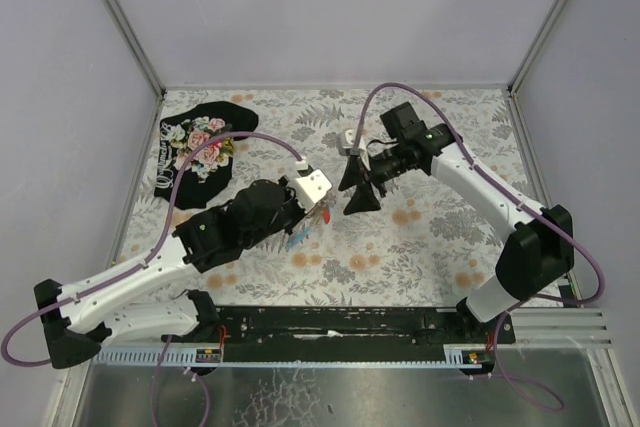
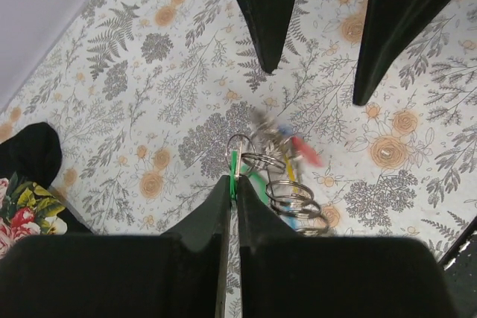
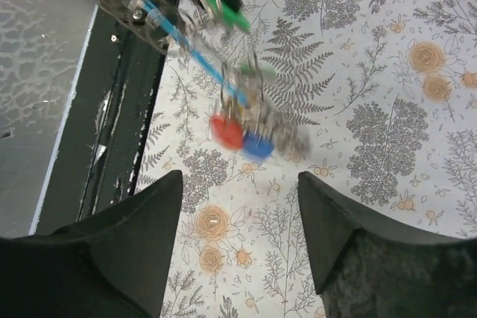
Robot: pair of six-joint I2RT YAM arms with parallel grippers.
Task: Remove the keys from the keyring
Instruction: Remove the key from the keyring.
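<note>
The left gripper (image 2: pixel 232 184) pinches a green-headed key (image 2: pixel 233 165) between closed fingers and holds the keys (image 3: pixel 240 130) in the air, to the right of the black floral cloth (image 1: pixel 195 152) and nearer the arms' bases than it. The bunch hangs below that grip, clear of the table. Red and blue heads show at its lower end in the right wrist view, where the cluster is blurred. The keyring (image 2: pixel 257 160) shows as thin silvery loops just beside the pinched key, with a tighter coil of rings next to it. The right gripper (image 3: pixel 238 176) faces the bunch from the side away from the cloth. Its black fingers are spread wide and touch nothing, with the keys near but apart from them. No key can be seen lying loose anywhere around the cloth, so by these views none is off the ring yet. The whole job appears to remain: a second grip on the ring, then each key worked off in turn. The table (image 1: pixel 440 237) wears a pale covering printed with grey ferns and orange flowers. The cloth lies at its far left corner. Plain lilac-grey wall panels (image 1: pixel 330 7) in a thin metal frame close the cell behind the cloth and on both sides.
</note>
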